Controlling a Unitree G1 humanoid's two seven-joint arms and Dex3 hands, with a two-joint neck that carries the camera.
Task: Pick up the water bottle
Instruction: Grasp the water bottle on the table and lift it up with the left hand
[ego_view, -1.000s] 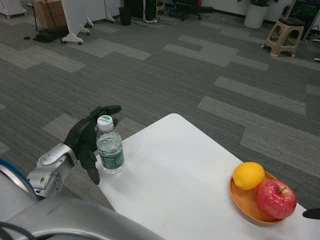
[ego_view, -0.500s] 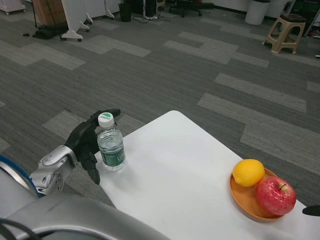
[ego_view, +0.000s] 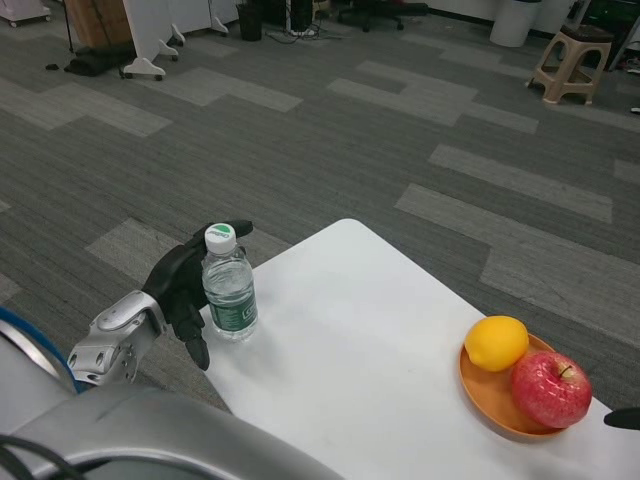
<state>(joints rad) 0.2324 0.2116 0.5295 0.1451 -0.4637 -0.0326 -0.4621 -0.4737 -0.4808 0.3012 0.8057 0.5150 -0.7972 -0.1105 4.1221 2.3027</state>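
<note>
Shifted right: water bottle (ego_view: 229, 287) upright

Right hand (ego_view: 622, 418): only a dark tip shows, rest cut off by frame edge. Left hand (ego_view: 182, 283): palm side hidden behind bottle (ego_view: 229, 285); contact with it cannot be told.

White tabletop (ego_view: 350, 340), clear water bottle (ego_view: 229, 291) with white-and-green cap and green label, black left hand (ego_view: 180, 285) on silver forearm, orange plate (ego_view: 490, 400) at 4 o'clock, yellow lemon (ego_view: 496, 342), red apple (ego_view: 550, 389), grey striped carpet (ego_view: 330, 140) in lighter and darker patches.
</note>
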